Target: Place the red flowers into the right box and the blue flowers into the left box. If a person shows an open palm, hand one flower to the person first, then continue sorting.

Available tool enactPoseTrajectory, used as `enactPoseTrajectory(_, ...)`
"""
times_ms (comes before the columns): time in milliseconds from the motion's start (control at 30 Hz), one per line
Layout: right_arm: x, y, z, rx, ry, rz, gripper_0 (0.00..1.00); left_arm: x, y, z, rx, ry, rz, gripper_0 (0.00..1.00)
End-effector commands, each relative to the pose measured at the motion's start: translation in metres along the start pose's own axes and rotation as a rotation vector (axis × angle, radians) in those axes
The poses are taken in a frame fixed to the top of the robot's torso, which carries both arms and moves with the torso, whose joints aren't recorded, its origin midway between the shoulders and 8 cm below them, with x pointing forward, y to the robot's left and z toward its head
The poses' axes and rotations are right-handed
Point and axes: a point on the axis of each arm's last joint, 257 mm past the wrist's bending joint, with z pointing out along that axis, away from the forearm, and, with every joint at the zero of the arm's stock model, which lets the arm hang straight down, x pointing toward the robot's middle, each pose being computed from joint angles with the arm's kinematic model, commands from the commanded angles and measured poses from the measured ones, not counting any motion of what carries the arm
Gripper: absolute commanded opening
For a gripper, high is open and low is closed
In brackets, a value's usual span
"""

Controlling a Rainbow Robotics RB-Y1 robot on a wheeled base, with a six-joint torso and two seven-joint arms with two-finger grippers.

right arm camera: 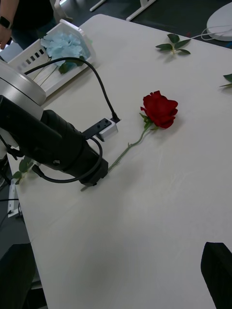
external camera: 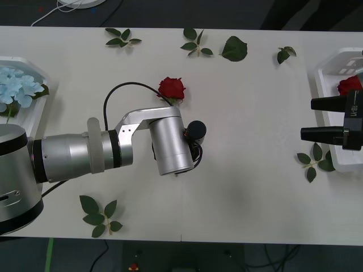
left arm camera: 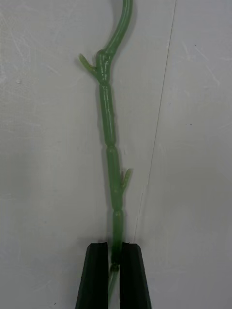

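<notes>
A red flower [external camera: 171, 89] lies on the table's middle, its head [right arm camera: 159, 108] pointing away from me. My left gripper [left arm camera: 114, 247] is down at the table, shut on the lower end of its green stem [left arm camera: 110, 145]; in the front view the wrist covers the fingers. The left box [external camera: 35, 63] holds blue flowers [external camera: 20, 85]. Another red flower [external camera: 349, 85] lies in the right box [external camera: 320, 73]. My right gripper [external camera: 306, 119] hovers open and empty over that box's left edge.
Loose green leaf sprigs lie scattered: three along the far edge [external camera: 123, 38] [external camera: 197, 44] [external camera: 234, 49], one at the far right [external camera: 285, 54], one beside the right box [external camera: 316, 158], one near the front [external camera: 101, 214]. The left arm's cable [external camera: 122, 90] loops over the table.
</notes>
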Motion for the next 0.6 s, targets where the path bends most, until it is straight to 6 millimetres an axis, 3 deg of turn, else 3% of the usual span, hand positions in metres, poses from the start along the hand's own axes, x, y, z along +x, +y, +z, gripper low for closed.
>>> enactPoseTrajectory(33,-0.003,0.013,0.002,-0.007,-0.024,-0.038,1.0,0.004,0.004,0.003,-0.006,0.002,0.041,0.0)
enactPoseTrajectory(333,0.0,0.014,0.003,-0.002,-0.034,-0.037,1.0,-0.014,0.038,0.013,-0.092,-0.029,0.037,0.0)
enactPoseTrajectory(433,-0.001,0.016,0.003,-0.009,-0.039,-0.036,1.0,-0.017,0.069,0.015,-0.17,-0.018,0.029,0.0)
enactPoseTrajectory(600,-0.001,0.017,0.003,-0.013,-0.043,-0.035,1.0,0.0,0.107,0.005,-0.278,0.043,0.031,0.0)
